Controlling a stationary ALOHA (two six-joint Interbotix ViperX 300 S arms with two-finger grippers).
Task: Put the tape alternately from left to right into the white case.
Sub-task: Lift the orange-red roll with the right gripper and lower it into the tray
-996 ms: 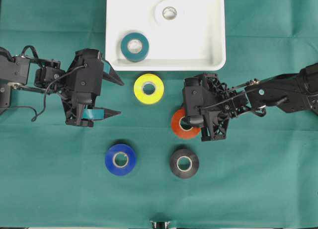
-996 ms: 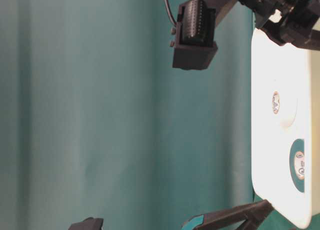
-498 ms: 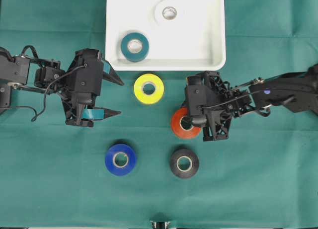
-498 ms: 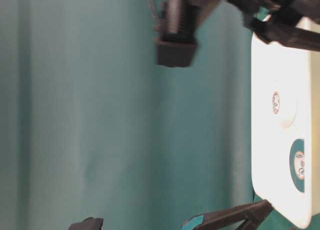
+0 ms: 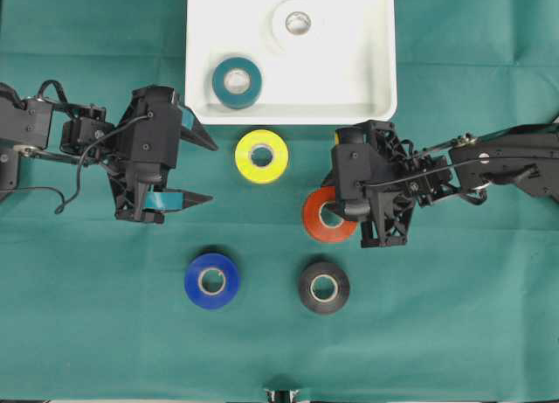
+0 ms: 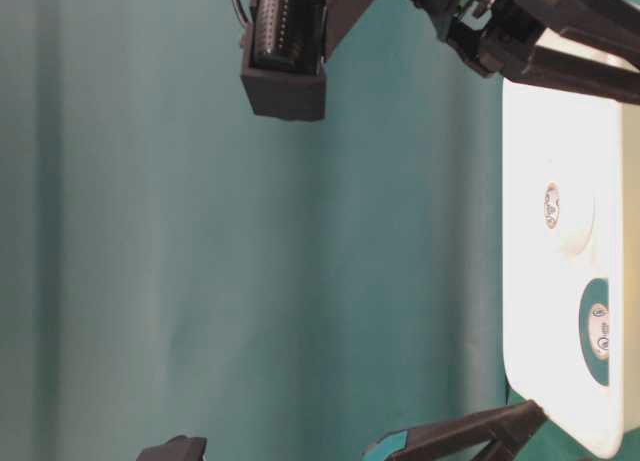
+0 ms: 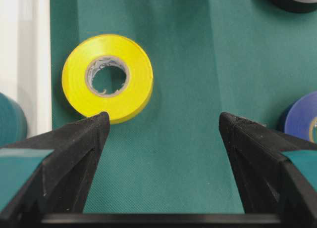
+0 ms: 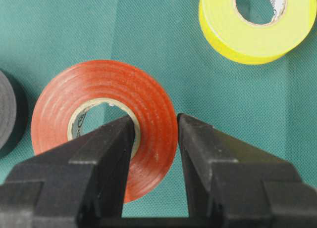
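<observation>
Right gripper (image 8: 154, 134): jaws clamped on the wall of the red roll (image 8: 104, 124), one finger inside the core, the other on the outer face, as the right wrist view shows plainly; in the overhead view the same gripper (image 5: 342, 212) sits over the right edge of that red roll (image 5: 325, 221), right of centre on the green cloth (image 5: 437, 333). Whether the roll is clear of the cloth cannot be told. Left gripper (image 5: 199, 170): jaws wide apart, holding nothing, parked left of the yellow roll (image 5: 261, 156), which lies flat just near of the case rim. Blue roll (image 5: 212, 281) and black roll (image 5: 324, 287): flat on the cloth, nearer the viewer, well apart from each other and from both grippers. White case (image 5: 380, 88): at the far side, centre; holds the teal roll (image 5: 237, 81) in its left half and the white roll (image 5: 297, 22) toward its far side, near the middle. Step in hand, by judgement: third roll of six, the right arm's turn, grasp made and transfer to the case pending. Next move calls for a lift high enough to pass the raised rim, a carry toward the far side, and release over a bare part of the case floor, clear of the two rolls already there. The yellow roll looks the likely item after that, for the waiting left arm.
</observation>
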